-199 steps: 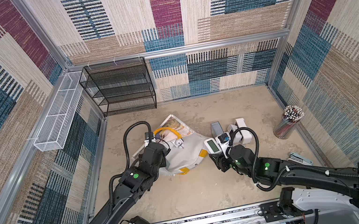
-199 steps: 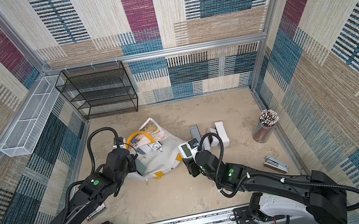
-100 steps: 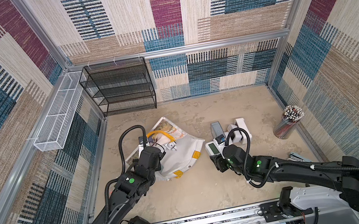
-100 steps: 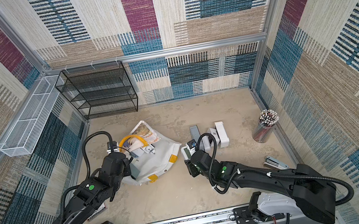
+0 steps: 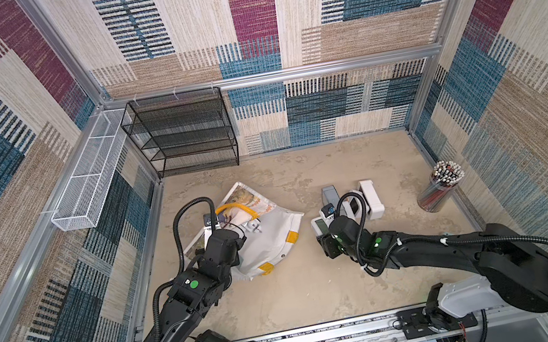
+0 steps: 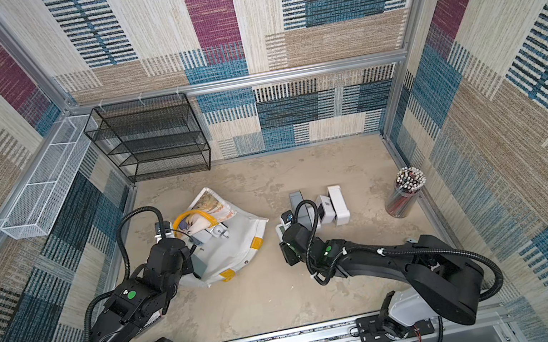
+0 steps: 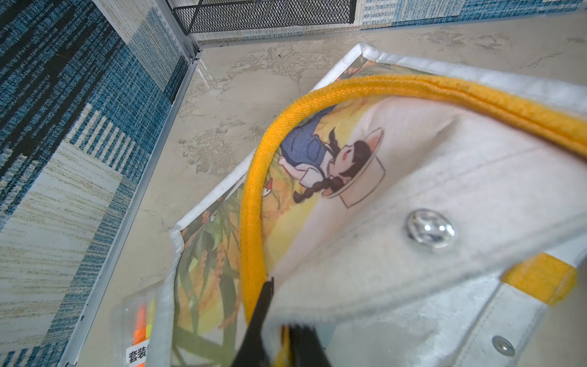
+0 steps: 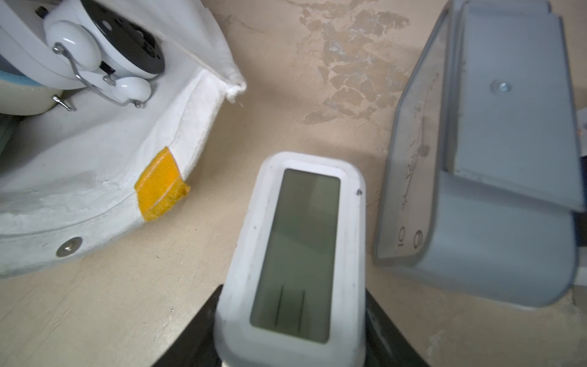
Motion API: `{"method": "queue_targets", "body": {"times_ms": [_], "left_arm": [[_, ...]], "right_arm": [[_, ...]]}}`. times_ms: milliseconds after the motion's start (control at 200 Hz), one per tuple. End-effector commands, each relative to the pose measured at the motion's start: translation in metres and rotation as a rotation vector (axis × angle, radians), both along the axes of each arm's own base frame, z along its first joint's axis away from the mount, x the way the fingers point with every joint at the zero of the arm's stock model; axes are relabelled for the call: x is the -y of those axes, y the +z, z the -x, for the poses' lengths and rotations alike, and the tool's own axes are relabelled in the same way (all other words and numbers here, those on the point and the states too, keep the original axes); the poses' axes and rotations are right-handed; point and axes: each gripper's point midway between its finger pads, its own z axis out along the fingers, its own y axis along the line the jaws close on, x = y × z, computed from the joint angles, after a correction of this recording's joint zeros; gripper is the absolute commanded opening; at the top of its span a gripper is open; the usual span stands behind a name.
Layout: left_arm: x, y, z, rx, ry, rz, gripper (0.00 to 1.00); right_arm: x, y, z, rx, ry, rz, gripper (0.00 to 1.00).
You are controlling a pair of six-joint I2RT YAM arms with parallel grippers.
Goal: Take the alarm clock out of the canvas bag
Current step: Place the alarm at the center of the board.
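The canvas bag lies slumped on the floor, white with a yellow handle and yellow patches. My left gripper is shut on the bag's rim where the handle joins. My right gripper is shut on a white digital alarm clock, outside the bag, low over the floor to its right. A white twin-bell clock lies inside the bag's mouth.
A grey clock and white boxes stand right of the held clock. A pencil cup is at the far right. A black mesh shelf and white wire basket line the back left. A pen packet lies beside the bag.
My left gripper dragged the bag a little to the left, then held still. My right gripper brought the digital clock down lower beside the grey clock.
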Motion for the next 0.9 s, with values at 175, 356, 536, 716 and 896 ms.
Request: {"method": "queue_targets", "body": {"times_ms": [175, 356, 536, 716, 896], "left_arm": [[-0.003, -0.001, 0.003, -0.011, 0.016, 0.005, 0.0], [-0.002, -0.001, 0.003, -0.011, 0.013, 0.012, 0.0], [-0.001, 0.0, 0.002, -0.009, 0.008, 0.014, 0.0], [0.0, 0.001, 0.001, -0.004, -0.001, 0.015, 0.0], [0.002, 0.002, 0.0, 0.0, -0.012, 0.019, 0.0]], "right_arm": [[-0.009, -0.013, -0.021, -0.012, -0.019, -0.002, 0.38], [-0.004, -0.023, -0.033, -0.024, -0.061, 0.029, 0.4], [0.0, -0.034, -0.047, -0.034, -0.086, 0.051, 0.42], [0.002, -0.044, -0.055, -0.043, -0.1, 0.075, 0.55], [-0.004, -0.036, -0.053, -0.047, -0.079, 0.037, 0.73]]}}
